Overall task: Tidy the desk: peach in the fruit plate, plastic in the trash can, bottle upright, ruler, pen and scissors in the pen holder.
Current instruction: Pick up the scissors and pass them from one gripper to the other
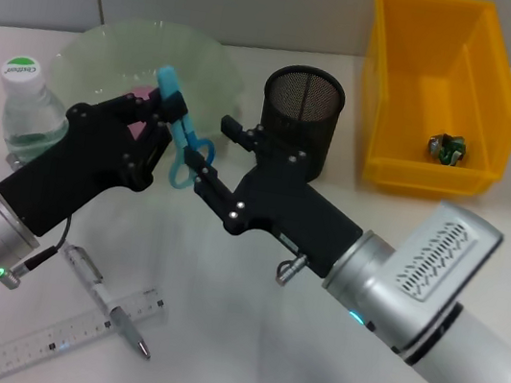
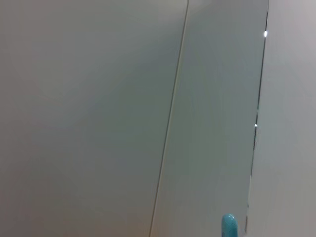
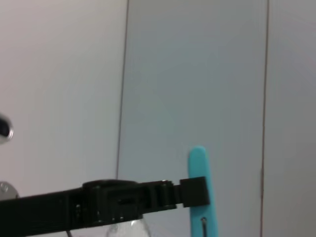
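**Scissors held aloft between both grippers**

The right gripper [image 1: 215, 154] has let go and is backing away with its fingers spread around the handle loops. The left gripper [image 1: 156, 115] is clenching the blue scissors [image 1: 182, 137], raised above the table, just left of the pen holder [image 1: 301, 116].

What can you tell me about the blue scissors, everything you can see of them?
The scissors are light blue and look like plastic, with a sheath over the blades and two loop handles below. They are held off the desk, blade end up and tilted, handles down. The left gripper is clamped on the sheathed upper part; the right gripper sits beside the handle loops. The black mesh pen holder stands just to their right.
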Tool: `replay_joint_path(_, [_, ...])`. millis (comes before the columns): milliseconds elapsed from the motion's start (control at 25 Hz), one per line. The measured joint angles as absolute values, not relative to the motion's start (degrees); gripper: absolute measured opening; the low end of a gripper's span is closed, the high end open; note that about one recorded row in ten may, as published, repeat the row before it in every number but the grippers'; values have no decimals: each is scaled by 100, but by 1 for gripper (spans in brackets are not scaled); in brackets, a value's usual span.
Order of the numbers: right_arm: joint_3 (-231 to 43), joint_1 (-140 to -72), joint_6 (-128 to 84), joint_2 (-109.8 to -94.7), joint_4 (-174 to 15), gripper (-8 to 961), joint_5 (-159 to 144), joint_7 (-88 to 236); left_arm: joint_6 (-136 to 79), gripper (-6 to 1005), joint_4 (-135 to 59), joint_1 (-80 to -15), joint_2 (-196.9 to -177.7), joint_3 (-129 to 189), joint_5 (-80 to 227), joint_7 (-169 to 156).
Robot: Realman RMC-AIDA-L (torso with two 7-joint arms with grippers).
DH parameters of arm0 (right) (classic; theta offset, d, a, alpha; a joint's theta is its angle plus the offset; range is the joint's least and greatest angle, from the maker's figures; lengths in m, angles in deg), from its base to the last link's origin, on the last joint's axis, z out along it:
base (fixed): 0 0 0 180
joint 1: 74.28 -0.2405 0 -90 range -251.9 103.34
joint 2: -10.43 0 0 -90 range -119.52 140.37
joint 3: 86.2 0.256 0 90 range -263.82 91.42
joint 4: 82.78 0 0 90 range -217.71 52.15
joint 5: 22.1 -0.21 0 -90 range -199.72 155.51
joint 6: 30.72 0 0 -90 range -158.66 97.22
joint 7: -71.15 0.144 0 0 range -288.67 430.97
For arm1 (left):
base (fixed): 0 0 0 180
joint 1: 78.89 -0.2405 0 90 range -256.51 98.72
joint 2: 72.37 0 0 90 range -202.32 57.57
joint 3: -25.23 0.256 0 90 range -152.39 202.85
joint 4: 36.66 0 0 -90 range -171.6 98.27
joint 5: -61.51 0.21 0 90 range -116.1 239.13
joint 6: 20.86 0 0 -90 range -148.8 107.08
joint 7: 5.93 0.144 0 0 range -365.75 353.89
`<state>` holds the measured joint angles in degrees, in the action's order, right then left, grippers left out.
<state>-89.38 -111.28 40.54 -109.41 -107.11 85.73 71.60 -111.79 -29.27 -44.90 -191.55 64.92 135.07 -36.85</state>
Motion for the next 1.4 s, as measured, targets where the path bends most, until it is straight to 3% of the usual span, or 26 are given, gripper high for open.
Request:
replay_joint_path(800, [-9063, -10504, 6637, -10871, -7833, 497, 10133, 12555, -12238, 98, -3363, -4887, -19117, 6372, 13549, -5565])
replay_joint_path(1400, [-9277, -10824, 7335, -10811, -7479, 495, 10189, 14088, -12822, 98, -3390, -4858, -19151, 6001, 13507, -7544])
